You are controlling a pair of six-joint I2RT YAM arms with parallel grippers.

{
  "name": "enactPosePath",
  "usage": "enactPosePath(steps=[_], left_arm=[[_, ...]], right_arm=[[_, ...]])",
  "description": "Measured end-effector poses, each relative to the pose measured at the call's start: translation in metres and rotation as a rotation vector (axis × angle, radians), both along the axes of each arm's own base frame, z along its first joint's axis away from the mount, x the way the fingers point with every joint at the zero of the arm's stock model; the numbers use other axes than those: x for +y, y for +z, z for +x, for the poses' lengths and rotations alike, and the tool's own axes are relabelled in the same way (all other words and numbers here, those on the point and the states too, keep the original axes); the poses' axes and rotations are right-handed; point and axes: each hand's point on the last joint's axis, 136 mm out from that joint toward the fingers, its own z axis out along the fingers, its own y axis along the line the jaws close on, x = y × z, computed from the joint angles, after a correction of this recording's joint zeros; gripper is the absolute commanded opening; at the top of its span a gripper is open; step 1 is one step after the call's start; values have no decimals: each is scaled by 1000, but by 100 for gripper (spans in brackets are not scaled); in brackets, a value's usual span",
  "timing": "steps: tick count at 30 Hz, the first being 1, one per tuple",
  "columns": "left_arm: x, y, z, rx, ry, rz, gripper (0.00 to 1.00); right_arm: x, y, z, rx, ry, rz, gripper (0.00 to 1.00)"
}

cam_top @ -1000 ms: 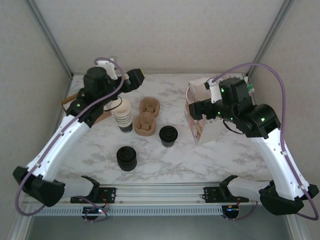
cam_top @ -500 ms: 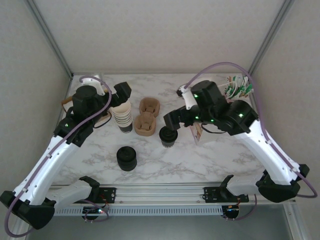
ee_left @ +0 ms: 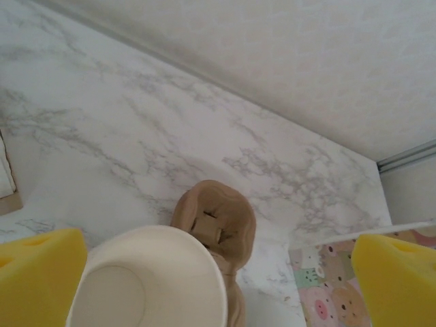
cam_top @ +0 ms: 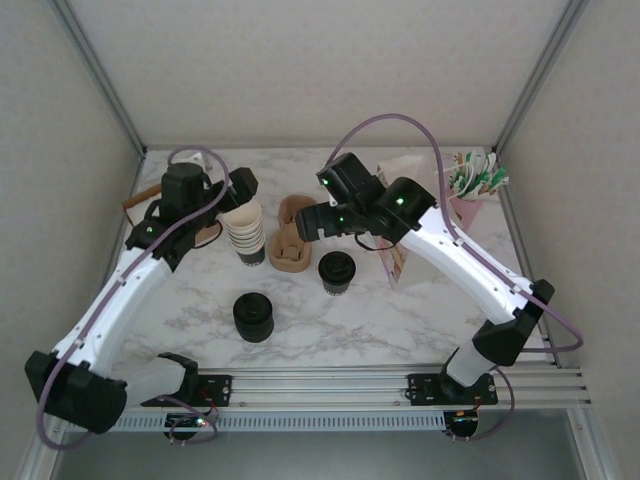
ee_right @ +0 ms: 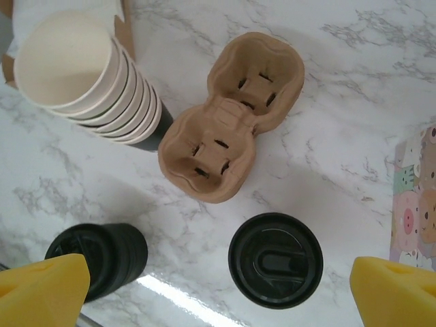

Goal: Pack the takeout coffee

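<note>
The right gripper (cam_top: 306, 222) hangs over the middle of the table with its jaws spread wide and nothing between them. In its wrist view the yellow pads (ee_right: 42, 286) stand far apart at the bottom corners. The left gripper (cam_top: 240, 186) is also wide open and holds nothing. It is poised at the top of the cup stack, whose cream rim sits between its pads (ee_left: 39, 272) in the left wrist view; whether a pad touches the rim cannot be told. The white marble table (cam_top: 420, 310) bears everything. The paper bag (cam_top: 396, 258), printed with pastel animals, stands right of centre, partly behind the right arm. The brown pulp cup carrier (cam_top: 292, 245) lies at centre with its two wells in line towards the back wall. The stack of cream-rimmed cups (cam_top: 245, 235) stands just beside its left edge, leaning a little. The squat black stack of lids (cam_top: 254, 317) sits apart from these, nearer the arms' bases and to the left. The takeout coffee (cam_top: 337, 272) stands upright on the table with its black lid on. It is just in front of the carrier and to the right, between the carrier and the bag, and touches neither. Seen from the right wrist, its lid (ee_right: 274, 260) lies below and between the pads, closer to the right one. A small holder of packets (cam_top: 470, 185) stands in the far right corner.
</note>
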Motion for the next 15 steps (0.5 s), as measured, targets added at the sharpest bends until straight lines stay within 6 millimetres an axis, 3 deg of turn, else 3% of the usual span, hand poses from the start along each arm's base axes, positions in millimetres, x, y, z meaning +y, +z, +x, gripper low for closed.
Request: enactPosePath(steps=[4, 11, 15], left_arm=[[3, -18, 24, 59, -16, -41, 100], [15, -33, 45, 94, -13, -107, 100], [27, -33, 52, 91, 5, -135, 100]], right_arm=[[5, -6, 21, 24, -57, 9, 97], [5, -40, 61, 97, -167, -25, 78], [21, -58, 78, 141, -175, -36, 67]])
